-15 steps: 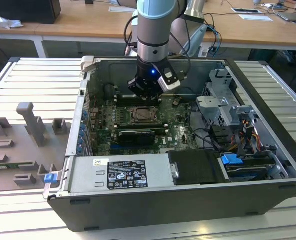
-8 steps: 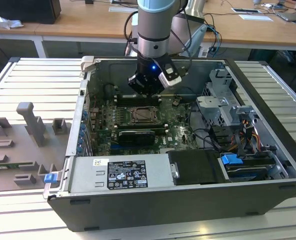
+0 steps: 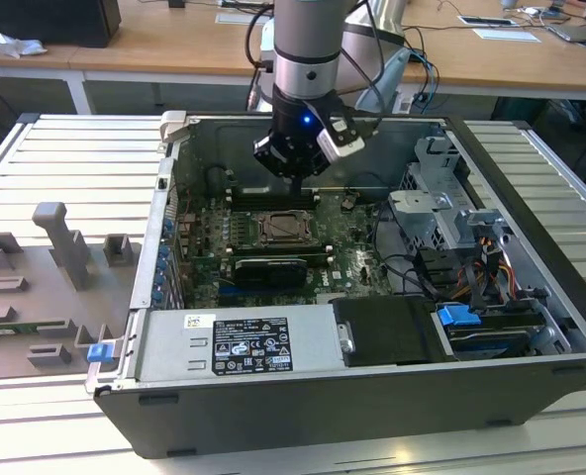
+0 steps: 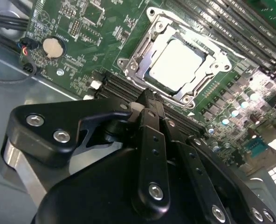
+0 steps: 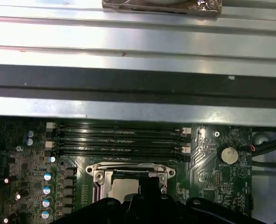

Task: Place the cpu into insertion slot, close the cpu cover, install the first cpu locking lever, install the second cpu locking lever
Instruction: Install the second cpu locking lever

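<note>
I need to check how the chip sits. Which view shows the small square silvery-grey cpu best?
The second wrist view: the small square silvery-grey cpu lies in plain sight inside the silvery metal cpu cover. In the first wrist view the black gripper partly hides the cpu. In the exterior view it is distant and dark.

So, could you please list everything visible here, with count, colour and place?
computer case: one, dark grey, open on the slatted table
motherboard: one, green, inside the case
cpu: one, silvery, seated in the insertion slot
cpu cover: one, silvery frame, lying around the cpu
memory slots: two banks, black, beside the socket
coin battery: one, silver, on the board
grey fixtures: several, at the exterior view's left
hand: one, black, above the socket, holding nothing visible
</note>
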### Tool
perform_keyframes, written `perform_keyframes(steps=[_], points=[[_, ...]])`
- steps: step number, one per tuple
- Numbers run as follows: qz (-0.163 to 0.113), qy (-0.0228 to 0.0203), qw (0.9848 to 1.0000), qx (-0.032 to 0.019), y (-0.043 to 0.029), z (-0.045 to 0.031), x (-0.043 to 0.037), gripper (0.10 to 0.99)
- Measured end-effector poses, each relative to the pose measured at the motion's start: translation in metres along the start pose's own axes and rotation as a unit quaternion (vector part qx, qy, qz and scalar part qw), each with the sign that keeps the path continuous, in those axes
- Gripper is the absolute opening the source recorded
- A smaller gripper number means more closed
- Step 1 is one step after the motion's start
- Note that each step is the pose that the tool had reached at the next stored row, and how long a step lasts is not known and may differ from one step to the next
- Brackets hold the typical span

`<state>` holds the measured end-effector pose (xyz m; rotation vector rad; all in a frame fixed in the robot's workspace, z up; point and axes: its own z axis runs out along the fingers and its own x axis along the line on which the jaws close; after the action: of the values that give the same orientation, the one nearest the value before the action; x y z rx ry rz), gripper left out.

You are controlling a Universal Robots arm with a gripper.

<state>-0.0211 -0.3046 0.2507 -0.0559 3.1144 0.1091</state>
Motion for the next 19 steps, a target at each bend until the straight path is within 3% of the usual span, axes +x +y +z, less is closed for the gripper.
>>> perform_keyframes(steps=[4, 8, 11, 19], points=[[0.0, 0.0002, 1.0, 0.0, -0.0108, -0.0005, 0.0006, 0.106], [0.0, 0.0055, 1.0, -0.0003, -0.018, 0.0002, 0.0008, 0.106], [0.0, 0.0061, 1.0, -0.0015, -0.0324, 0.0016, 0.0014, 0.106], [0.0, 0.0061, 1.0, -0.0023, -0.0413, 0.0016, 0.0017, 0.106]])
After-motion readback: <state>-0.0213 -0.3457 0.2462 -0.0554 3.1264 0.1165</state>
